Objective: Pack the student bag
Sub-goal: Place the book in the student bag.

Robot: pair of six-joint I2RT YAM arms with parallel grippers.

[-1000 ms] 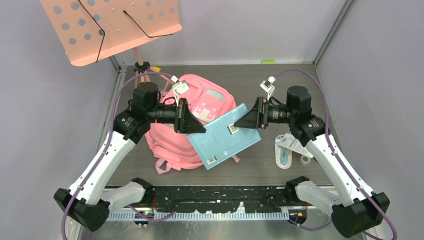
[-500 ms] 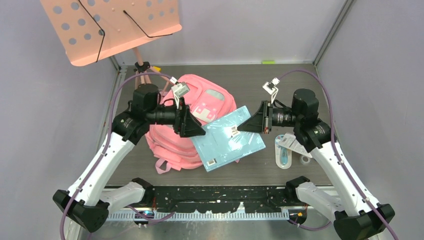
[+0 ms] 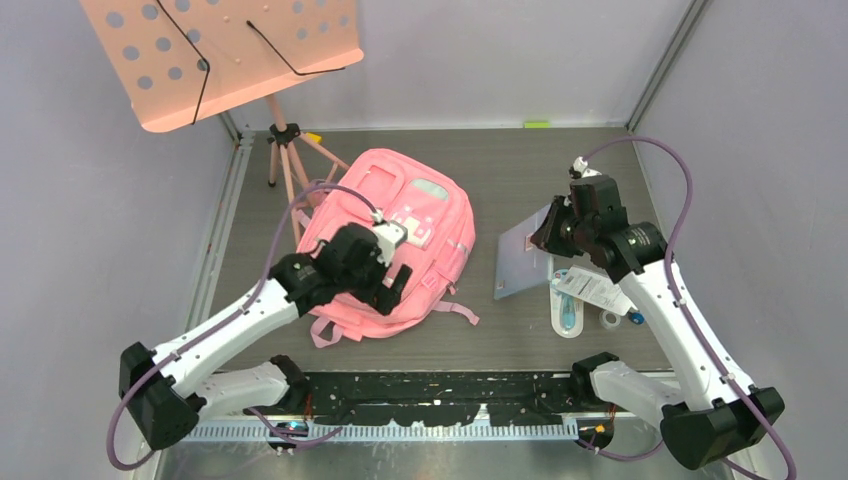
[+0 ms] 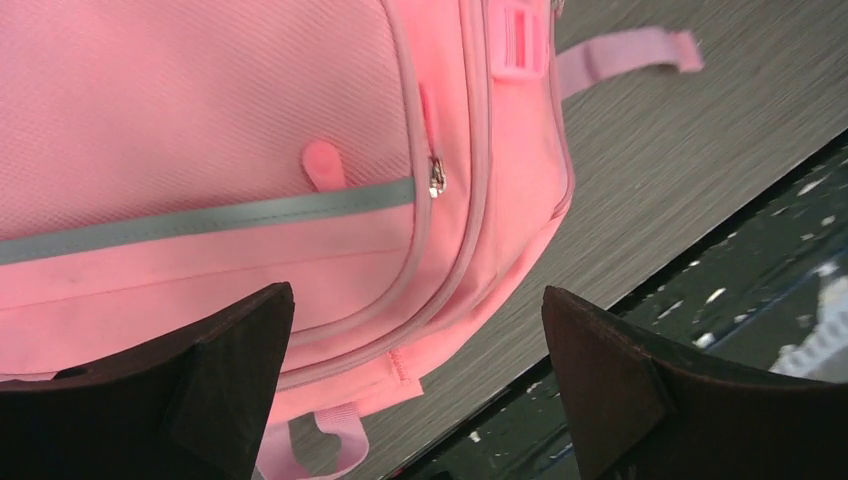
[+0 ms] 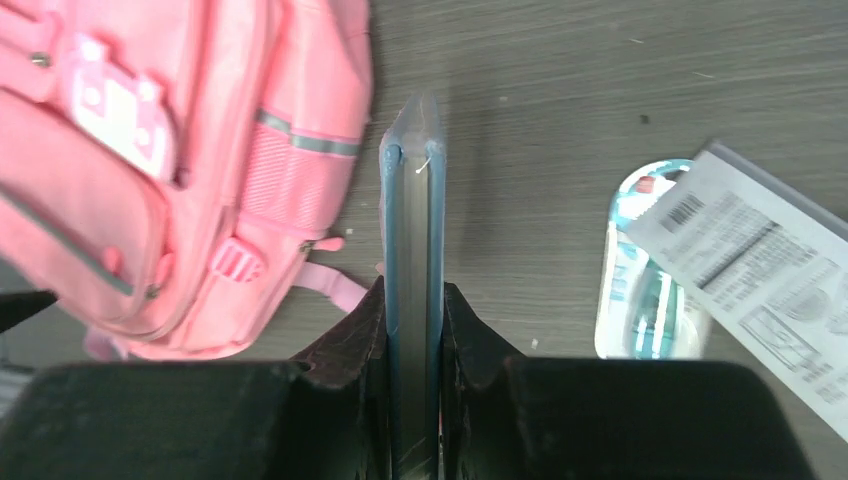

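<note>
Left gripper [image 4: 415,295]: jaws spread wide and empty, poised over the near corner of the bag [image 3: 425,215]. The bag lies flat on the table, left of centre, front face up. A zip pull [image 4: 436,180] sits just above the reflective strip [image 4: 200,222], and no opening shows.

Right gripper [image 5: 412,288]: clamped on a thin blue book [image 5: 412,190], held on edge to the right of the bag and apart from it, just left of a blister pack [image 3: 568,305].

Music stand [image 3: 225,55]: far left.

Handling, as judged: the bag is soft and light, likely to bunch and slide. It is best taken at a zip pull or seam, with the fabric pinned. The book is stiff and smooth, and could slip.
</note>
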